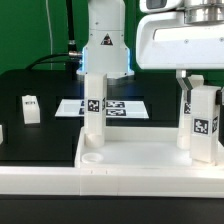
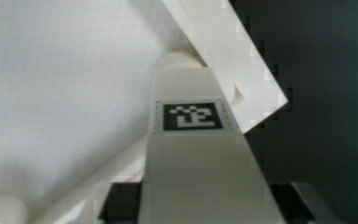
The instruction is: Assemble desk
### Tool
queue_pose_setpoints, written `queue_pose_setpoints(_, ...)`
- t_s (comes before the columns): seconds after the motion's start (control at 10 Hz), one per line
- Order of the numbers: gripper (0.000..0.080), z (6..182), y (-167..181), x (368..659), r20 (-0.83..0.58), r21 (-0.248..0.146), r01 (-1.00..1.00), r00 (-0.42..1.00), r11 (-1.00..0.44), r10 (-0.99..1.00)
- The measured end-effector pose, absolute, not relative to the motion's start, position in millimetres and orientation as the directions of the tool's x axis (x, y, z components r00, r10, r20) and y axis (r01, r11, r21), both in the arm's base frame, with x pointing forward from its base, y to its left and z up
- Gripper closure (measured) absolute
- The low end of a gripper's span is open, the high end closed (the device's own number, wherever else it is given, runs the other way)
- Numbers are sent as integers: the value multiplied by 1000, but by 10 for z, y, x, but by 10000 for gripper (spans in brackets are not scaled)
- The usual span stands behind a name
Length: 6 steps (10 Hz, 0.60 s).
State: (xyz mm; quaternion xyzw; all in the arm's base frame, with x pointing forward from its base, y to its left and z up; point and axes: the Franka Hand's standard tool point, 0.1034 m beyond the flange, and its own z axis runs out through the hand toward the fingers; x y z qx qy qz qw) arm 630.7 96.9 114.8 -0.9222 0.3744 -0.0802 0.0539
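The white desk slab (image 1: 140, 160) lies in front with its raised rim up. One square white leg (image 1: 93, 108) with a tag stands upright in the corner socket at the exterior view's left. My gripper (image 1: 197, 88) is shut on a second tagged leg (image 1: 204, 122), which stands upright at the slab's corner at the exterior view's right. In the wrist view this leg (image 2: 202, 150) runs between my two dark pads (image 2: 133, 200) down to the slab (image 2: 69, 80). Its foot is hidden, so I cannot tell how deep it sits.
A loose white leg (image 1: 30, 108) lies on the black table at the exterior view's left, and another white piece (image 1: 2, 131) shows at the edge. The marker board (image 1: 125, 106) lies behind the slab, before the arm's base (image 1: 104, 50). A long white rail (image 1: 40, 182) runs along the front.
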Motion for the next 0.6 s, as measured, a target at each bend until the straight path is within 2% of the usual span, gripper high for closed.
queue_pose_setpoints(0.5, 509, 1141, 950, 6297, 25, -184, -904, 389, -387, -921)
queue_pose_setpoints(0.6, 509, 1141, 948, 6296, 22, -184, -911, 371, -369, -928)
